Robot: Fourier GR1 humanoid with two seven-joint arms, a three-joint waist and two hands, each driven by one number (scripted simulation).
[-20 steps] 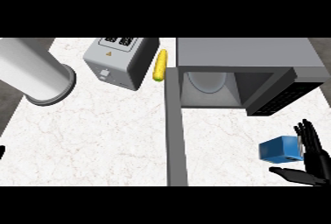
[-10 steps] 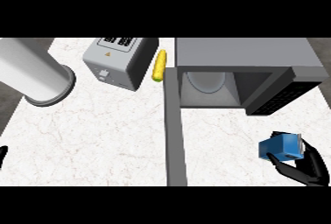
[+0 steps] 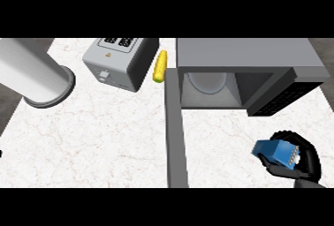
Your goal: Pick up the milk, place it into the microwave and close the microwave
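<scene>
The counter (image 3: 98,141) was white marble. The microwave (image 3: 248,57) stood at its upper right, with its door (image 3: 175,132) swung open toward the view's lower edge and a pale plate (image 3: 207,81) inside. A grey cylinder (image 3: 32,73) lay at the upper left, beside a toaster (image 3: 120,62). A yellow corn cob (image 3: 160,66) lay between toaster and microwave. The right hand (image 3: 301,159), at lower right, had its fingers curled round the blue milk (image 3: 277,152) carton, near the microwave's opening.
</scene>
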